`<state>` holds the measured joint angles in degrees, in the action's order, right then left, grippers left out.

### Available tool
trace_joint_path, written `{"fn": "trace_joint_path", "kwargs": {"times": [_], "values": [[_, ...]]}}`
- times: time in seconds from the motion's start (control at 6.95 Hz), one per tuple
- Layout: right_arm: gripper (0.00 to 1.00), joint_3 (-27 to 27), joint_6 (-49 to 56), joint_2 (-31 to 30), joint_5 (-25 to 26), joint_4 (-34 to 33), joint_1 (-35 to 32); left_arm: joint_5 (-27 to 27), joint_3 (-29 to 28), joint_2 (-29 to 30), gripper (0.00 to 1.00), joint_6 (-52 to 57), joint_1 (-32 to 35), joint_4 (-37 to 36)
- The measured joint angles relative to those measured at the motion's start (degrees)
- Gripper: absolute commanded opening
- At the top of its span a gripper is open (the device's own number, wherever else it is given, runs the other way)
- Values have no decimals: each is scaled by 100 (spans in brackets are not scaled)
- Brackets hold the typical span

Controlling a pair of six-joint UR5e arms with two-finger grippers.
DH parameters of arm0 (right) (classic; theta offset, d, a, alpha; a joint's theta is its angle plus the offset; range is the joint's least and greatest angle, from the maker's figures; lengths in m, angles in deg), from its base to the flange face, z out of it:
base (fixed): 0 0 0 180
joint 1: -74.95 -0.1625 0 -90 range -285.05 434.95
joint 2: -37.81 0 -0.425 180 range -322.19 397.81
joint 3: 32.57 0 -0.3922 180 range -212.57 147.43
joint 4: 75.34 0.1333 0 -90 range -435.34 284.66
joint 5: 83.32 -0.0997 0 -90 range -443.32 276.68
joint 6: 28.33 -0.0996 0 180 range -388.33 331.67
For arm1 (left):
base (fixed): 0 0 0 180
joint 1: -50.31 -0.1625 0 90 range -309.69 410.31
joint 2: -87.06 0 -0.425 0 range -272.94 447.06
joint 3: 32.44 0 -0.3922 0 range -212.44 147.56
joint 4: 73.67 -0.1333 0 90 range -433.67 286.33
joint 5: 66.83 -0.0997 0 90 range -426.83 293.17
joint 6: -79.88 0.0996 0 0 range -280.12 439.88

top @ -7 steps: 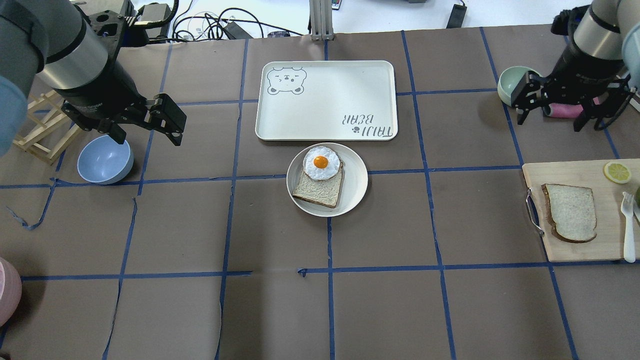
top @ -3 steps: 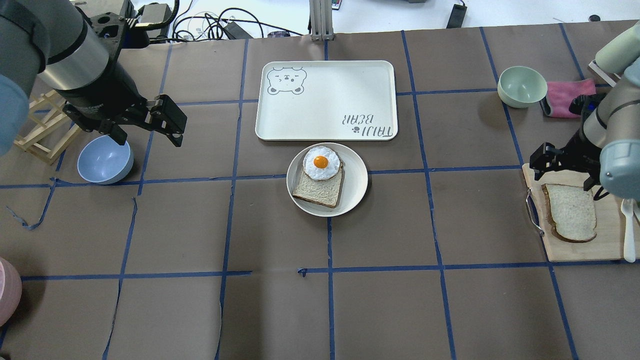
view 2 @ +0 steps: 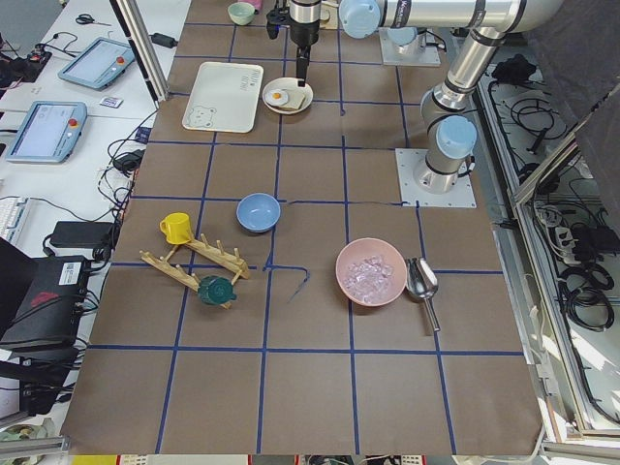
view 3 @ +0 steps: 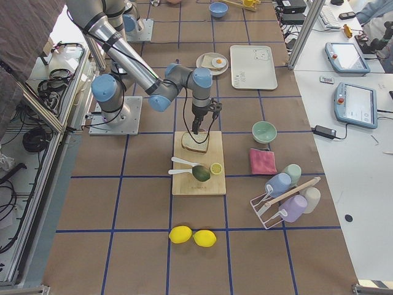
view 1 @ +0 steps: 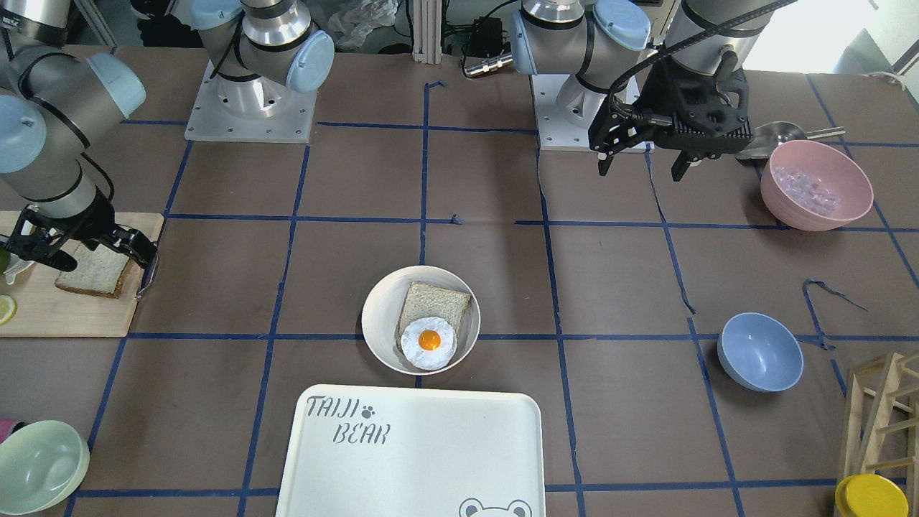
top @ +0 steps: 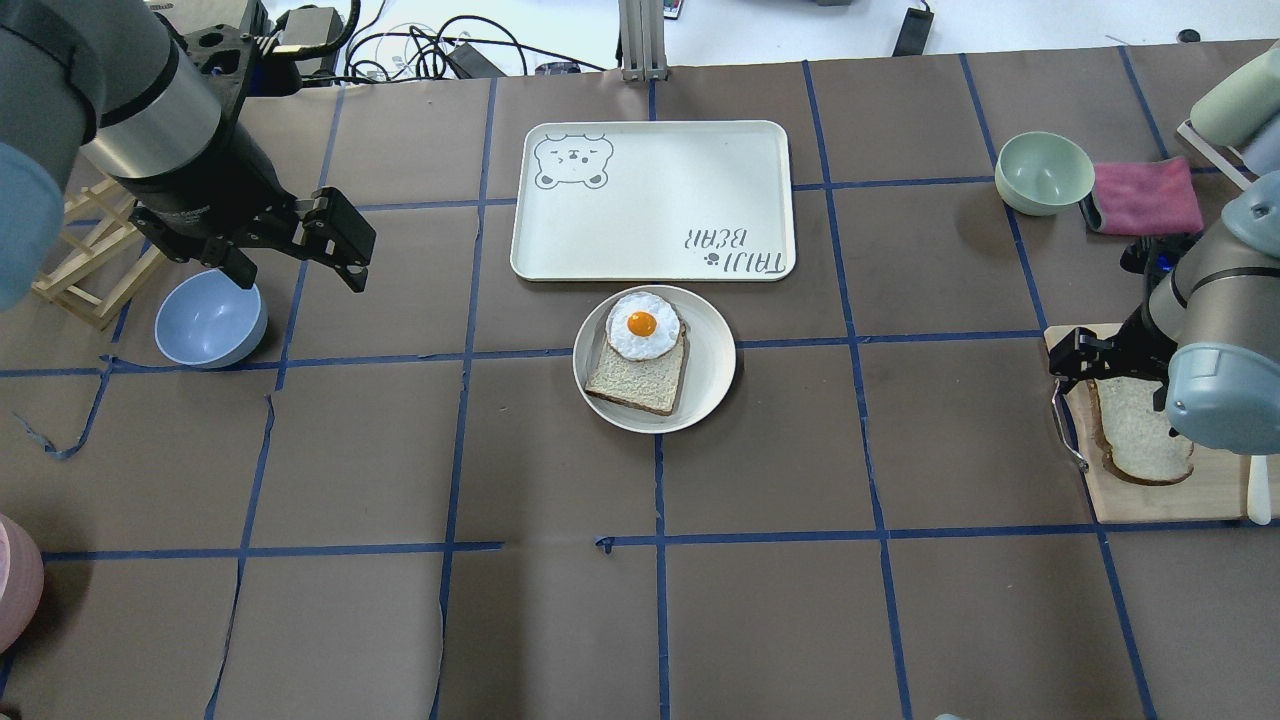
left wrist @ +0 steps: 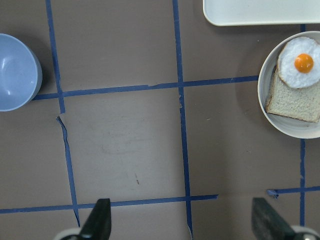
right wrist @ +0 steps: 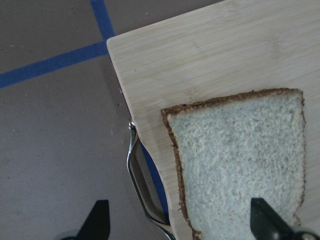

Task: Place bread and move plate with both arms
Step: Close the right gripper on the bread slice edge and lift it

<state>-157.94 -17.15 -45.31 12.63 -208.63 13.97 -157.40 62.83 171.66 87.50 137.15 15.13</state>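
Bread [view 1: 93,276] lies directly below the empty, wide-open right end effector [view 1: 80,251], jaws spread left-right over its left edge.

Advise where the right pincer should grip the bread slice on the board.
Probably straight down from above, pinching across its two long crust sides: the bread lies flat on the cutting board. The right pincer hangs open above it.

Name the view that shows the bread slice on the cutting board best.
Right wrist-mounted: the bread shows large, crust and crumb clear. Overhead, the right arm covers part of it; front-facing shows it small at the edge; exterior right, tiny.
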Motion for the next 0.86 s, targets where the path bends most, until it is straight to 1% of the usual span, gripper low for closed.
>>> {"fn": "trace_joint_path", "kwargs": {"times": [0.14,0.29,0.43,0.58,0.86], "values": [[91,-3,23,75,0,-23,41,-4,0,-2,100,4,0,0],[90,-5,50,212,14,-112,74,-4,0,0,100,8,0,-4],[84,-5,54,369,42,-301,88,-7,0,2,100,11,0,-14],[70,-5,44,454,67,-439,92,-10,0,0,100,11,0,-14],[55,-6,18,500,102,-514,95,-11,0,4,100,16,0,-10]]}}
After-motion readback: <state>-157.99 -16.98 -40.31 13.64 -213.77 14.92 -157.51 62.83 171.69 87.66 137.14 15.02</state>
